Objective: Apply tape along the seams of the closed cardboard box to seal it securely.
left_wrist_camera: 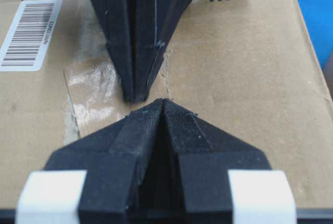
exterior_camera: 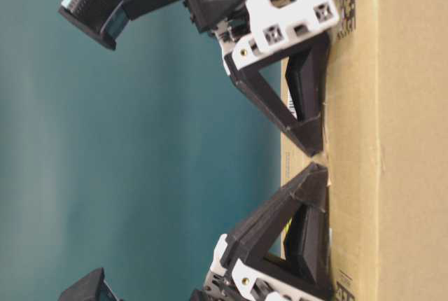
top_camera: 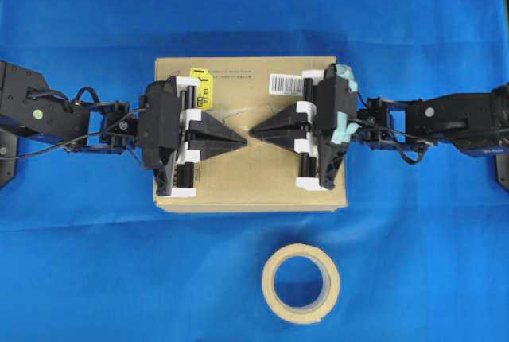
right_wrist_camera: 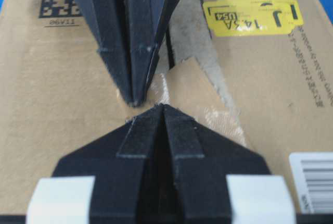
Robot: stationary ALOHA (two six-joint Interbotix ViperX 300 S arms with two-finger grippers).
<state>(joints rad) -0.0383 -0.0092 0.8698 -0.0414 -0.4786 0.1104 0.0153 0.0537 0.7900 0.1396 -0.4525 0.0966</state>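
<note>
Pressing tip-to-tip over the cardboard box [top_camera: 250, 183] top, both grippers have jaws pressed together, holding nothing. L gripper [left_wrist_camera: 164, 104] and R gripper [right_wrist_camera: 158, 108] nearly meet at box centre. Tape [left_wrist_camera: 96, 96] lies flat on the seams [right_wrist_camera: 195, 52], just beside both tips, off to the barcode-and-sticker side; its long axis seems to run along the tips' line. Neither arm is clearly nearer, so either could prob. rub it down.

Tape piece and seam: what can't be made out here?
- Tape: left wrist view, its right edge hidden behind the right pincer.
- Seam: overhead view, mostly covered by both arms.
- Pincer tips pressing the cardboard box: table-level view, contact too blurred to confirm.
</note>
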